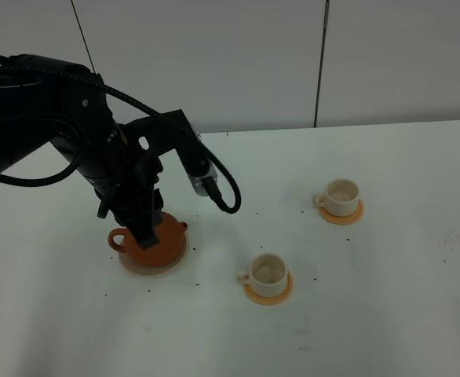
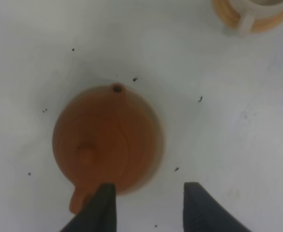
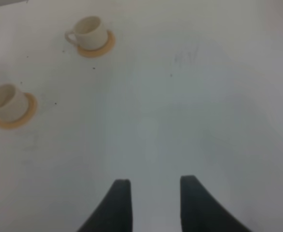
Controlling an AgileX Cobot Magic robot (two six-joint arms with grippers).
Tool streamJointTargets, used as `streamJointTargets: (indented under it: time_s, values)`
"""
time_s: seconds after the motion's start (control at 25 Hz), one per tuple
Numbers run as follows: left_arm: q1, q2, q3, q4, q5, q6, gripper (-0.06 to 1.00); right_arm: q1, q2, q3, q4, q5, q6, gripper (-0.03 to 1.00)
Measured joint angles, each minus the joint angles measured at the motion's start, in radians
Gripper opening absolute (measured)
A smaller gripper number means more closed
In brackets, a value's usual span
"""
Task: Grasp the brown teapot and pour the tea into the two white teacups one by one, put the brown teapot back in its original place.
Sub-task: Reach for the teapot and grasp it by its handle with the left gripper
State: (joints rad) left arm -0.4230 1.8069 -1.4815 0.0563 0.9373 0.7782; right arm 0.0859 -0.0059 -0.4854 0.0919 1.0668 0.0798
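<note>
The brown teapot (image 1: pixel 163 242) (image 2: pixel 107 140) sits upright on its pale saucer, the original place (image 1: pixel 153 269) (image 2: pixel 159 145), lid on, handle toward the left of the table. My left gripper (image 1: pixel 144 234) (image 2: pixel 148 193) hangs just above it, open; one finger (image 2: pixel 102 209) overlaps the pot's edge beside the handle, and the other stands clear of the pot over bare table. Two white teacups (image 1: pixel 268 270) (image 1: pixel 341 195) stand on orange coasters to the right. My right gripper (image 3: pixel 153 186) is open over bare table, with both cups (image 3: pixel 6 101) (image 3: pixel 90 31) far from it.
The white table (image 1: pixel 387 314) carries scattered dark specks around the teapot and cups. A grey wall (image 1: pixel 238 63) runs along the far edge. An orange coaster (image 2: pixel 228 14) with a cup on it shows in the left wrist view.
</note>
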Motion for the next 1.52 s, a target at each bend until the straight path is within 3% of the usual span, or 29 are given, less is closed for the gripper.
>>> streamJointTargets:
  time_s: [0.4, 0.72, 0.92, 1.24, 1.52]
  values:
    - [0.000, 0.000, -0.001, 0.013, -0.014, 0.228, 0.31, 0.000, 0.000, 0.000, 0.000, 0.000, 0.000, 0.24]
    - [0.000, 0.000, -0.001, 0.132, 0.103, 0.350, 0.20, 0.000, 0.000, 0.000, 0.000, 0.000, 0.000, 0.24]
    - [0.022, 0.000, -0.001, 0.157, 0.114, 0.349, 0.18, 0.000, 0.000, 0.000, 0.000, 0.000, 0.000, 0.24]
    - [0.106, 0.000, -0.001, 0.057, 0.110, 0.310, 0.21, 0.000, 0.000, 0.000, 0.000, 0.000, 0.000, 0.24]
    - [0.132, 0.004, -0.001, 0.042, 0.072, 0.308, 0.37, 0.000, 0.000, 0.000, 0.000, 0.000, 0.000, 0.24]
